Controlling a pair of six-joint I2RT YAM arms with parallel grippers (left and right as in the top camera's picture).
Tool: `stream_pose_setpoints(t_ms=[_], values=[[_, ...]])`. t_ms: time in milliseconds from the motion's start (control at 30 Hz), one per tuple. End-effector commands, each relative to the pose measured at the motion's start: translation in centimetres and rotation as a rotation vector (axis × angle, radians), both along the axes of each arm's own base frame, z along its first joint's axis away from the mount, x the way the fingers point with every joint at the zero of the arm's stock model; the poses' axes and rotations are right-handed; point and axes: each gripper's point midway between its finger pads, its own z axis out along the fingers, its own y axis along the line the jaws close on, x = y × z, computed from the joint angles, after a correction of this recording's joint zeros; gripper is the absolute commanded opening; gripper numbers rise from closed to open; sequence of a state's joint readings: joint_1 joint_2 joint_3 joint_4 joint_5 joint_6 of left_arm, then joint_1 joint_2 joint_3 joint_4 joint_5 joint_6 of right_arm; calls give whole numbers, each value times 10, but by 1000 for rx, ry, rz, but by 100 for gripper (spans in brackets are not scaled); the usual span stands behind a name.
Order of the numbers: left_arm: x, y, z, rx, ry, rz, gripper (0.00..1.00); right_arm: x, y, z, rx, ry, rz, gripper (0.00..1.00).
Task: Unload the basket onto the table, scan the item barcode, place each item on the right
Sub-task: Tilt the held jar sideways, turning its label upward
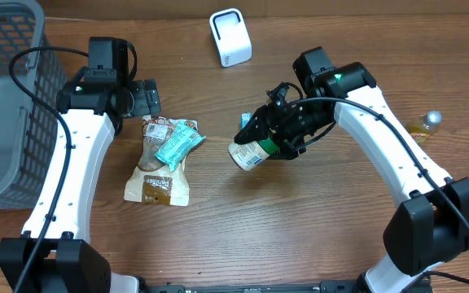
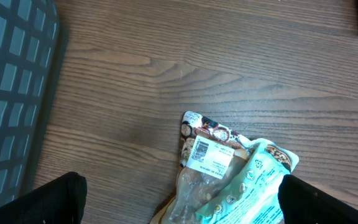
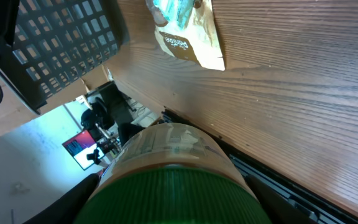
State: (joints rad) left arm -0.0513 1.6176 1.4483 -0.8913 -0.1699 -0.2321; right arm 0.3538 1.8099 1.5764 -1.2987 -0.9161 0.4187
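A jar with a green lid [image 1: 249,153] hangs on its side above the table's middle, with my right gripper [image 1: 272,140] shut on it. The right wrist view shows the lid [image 3: 173,186] filling the space between both fingers, the jar's base pointing away from the camera. A white barcode scanner [image 1: 230,37] stands at the back centre, apart from the jar. My left gripper [image 1: 146,99] is open and holds nothing. It hovers over the top of a brown snack pouch [image 2: 207,155] with a teal packet [image 2: 253,186] lying across it.
A grey mesh basket [image 1: 2,98] fills the left side. The brown pouch [image 1: 157,171] and teal packet [image 1: 177,140] lie left of centre. A small bottle with a silver cap [image 1: 424,126] rests at the right edge.
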Motion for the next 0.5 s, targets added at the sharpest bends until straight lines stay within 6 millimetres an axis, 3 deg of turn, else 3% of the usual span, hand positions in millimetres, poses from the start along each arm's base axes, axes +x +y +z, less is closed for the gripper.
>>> stream_pose_setpoints(t_ms=[0, 467], values=[[1, 4, 6, 17, -16, 2, 100, 2, 5, 15, 58, -7, 1, 57], [1, 4, 6, 17, -16, 1, 100, 2, 7, 18, 76, -12, 6, 57]])
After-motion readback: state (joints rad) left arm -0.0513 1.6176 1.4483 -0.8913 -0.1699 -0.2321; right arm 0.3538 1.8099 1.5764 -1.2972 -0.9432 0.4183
